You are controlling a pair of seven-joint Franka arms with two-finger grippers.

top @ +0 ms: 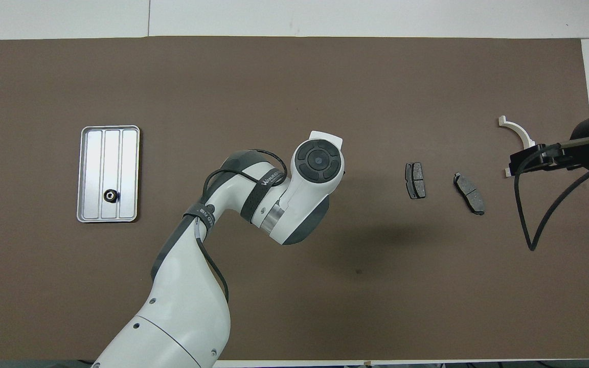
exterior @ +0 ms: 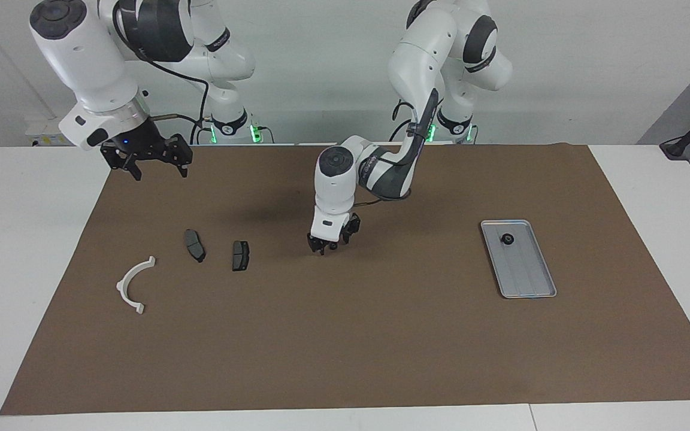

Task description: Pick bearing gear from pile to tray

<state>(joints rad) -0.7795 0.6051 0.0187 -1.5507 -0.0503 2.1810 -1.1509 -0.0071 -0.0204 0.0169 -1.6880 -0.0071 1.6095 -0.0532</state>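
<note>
The pile lies toward the right arm's end of the mat: a white half-ring bracket point(exterior: 122, 286), and two dark grey brake pads point(exterior: 194, 245) point(exterior: 240, 255) beside it. The silver tray point(exterior: 527, 275) lies toward the left arm's end and holds one tiny black round piece point(exterior: 507, 239). My left gripper point(exterior: 333, 242) is down at the mat's middle, open, with a small black piece point(exterior: 333, 246) between its fingers. In the overhead view its own wrist hides it. My right gripper point(exterior: 156, 170) waits open, raised over the mat's corner near the bracket point(top: 517, 130).
The brown mat point(exterior: 345, 359) covers most of the white table. The tray point(top: 86, 174) and its black piece point(top: 110, 194) also show in the overhead view, as do the brake pads point(top: 415, 180) point(top: 469, 193). A black cable point(top: 524, 225) hangs from the right arm.
</note>
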